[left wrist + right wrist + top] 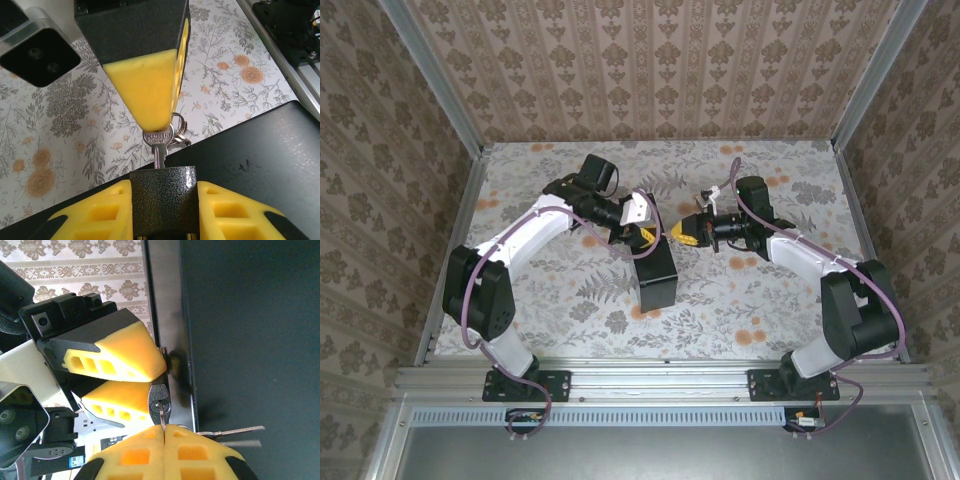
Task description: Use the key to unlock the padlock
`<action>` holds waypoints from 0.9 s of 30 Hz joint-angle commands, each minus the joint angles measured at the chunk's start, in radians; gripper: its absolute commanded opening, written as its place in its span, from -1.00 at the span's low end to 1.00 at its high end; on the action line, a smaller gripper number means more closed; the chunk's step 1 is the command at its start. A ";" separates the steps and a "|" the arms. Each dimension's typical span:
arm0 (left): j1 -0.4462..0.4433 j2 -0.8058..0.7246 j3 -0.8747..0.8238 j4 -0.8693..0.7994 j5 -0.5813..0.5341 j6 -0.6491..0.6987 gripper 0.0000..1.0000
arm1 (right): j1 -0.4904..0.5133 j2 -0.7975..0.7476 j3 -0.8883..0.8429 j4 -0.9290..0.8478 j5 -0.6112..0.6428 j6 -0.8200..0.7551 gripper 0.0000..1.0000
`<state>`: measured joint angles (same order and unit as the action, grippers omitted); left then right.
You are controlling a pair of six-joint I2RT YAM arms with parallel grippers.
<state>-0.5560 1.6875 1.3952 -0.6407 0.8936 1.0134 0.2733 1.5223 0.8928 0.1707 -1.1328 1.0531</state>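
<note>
Left end effector (163,186) grips padlock (162,206); at its 12 o'clock, right end effector (164,429) pinches inserted key (159,150); turning and release apparently remain.

left gripper (164,191): you have its yellow fingers (100,215) clamped on either side of the padlock (164,202)
key (159,147): you see its blade in the padlock's dark speckled body
right gripper (161,119): pinches the key's head from the side
black box (250,150): lies behind your fingers, on the floral table (65,130)

One padlock (164,200), one inserted key (159,146), one black box (250,160), two pincers (642,235) (678,232).
</note>
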 commanded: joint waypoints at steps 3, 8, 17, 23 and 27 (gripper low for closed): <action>-0.014 0.009 0.033 -0.032 0.053 0.041 -0.77 | 0.027 0.015 0.040 0.039 -0.033 0.018 -1.00; -0.018 0.021 0.044 -0.005 0.055 0.014 -0.80 | 0.075 0.060 0.072 0.047 -0.023 0.022 -1.00; -0.010 0.020 0.043 -0.031 0.067 0.008 -0.84 | 0.042 0.045 0.095 -0.105 -0.007 -0.086 -0.62; 0.024 0.021 0.044 -0.081 0.104 0.013 -0.84 | -0.078 -0.042 0.158 -0.413 0.063 -0.463 -0.10; 0.047 0.054 0.092 -0.142 0.197 0.009 -0.84 | -0.067 -0.079 0.171 -0.419 0.180 -0.769 -0.03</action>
<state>-0.5262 1.7180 1.4273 -0.7074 0.9657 1.0241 0.1898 1.4887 1.0340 -0.1543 -1.0512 0.5980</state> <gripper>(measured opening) 0.270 0.482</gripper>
